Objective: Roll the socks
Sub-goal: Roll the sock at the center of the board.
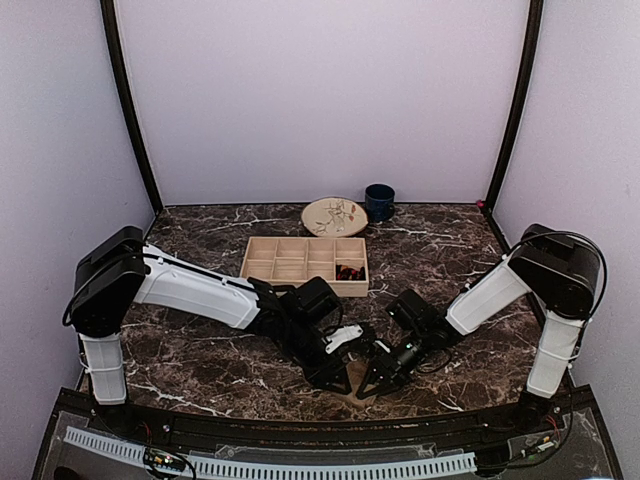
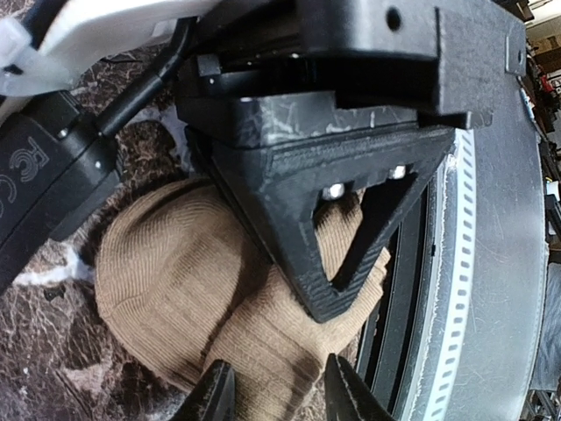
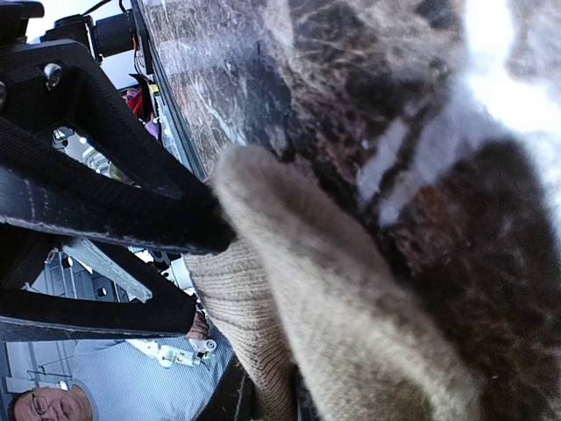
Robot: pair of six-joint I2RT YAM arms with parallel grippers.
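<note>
A tan ribbed sock bundle point(image 2: 175, 281) lies on the marble table near the front edge. In the top view only a sliver of the sock point(image 1: 357, 392) shows between the two grippers. My left gripper point(image 2: 279, 399) is part open over a thick fold of the sock, with cloth filling the gap between its fingers. It sits just left of the sock in the top view point(image 1: 338, 378). My right gripper point(image 3: 267, 403) is pinched shut on the sock's ribbed cuff point(image 3: 245, 307). It sits just right of the sock in the top view point(image 1: 372, 382). One right finger point(image 2: 342, 237) crosses over the sock.
A wooden compartment tray point(image 1: 305, 262) stands behind the grippers, with small dark and red items in one right cell. A round wooden plate point(image 1: 334, 216) and a blue mug point(image 1: 379, 202) stand at the back. The table's front rail point(image 2: 478, 263) is right beside the sock.
</note>
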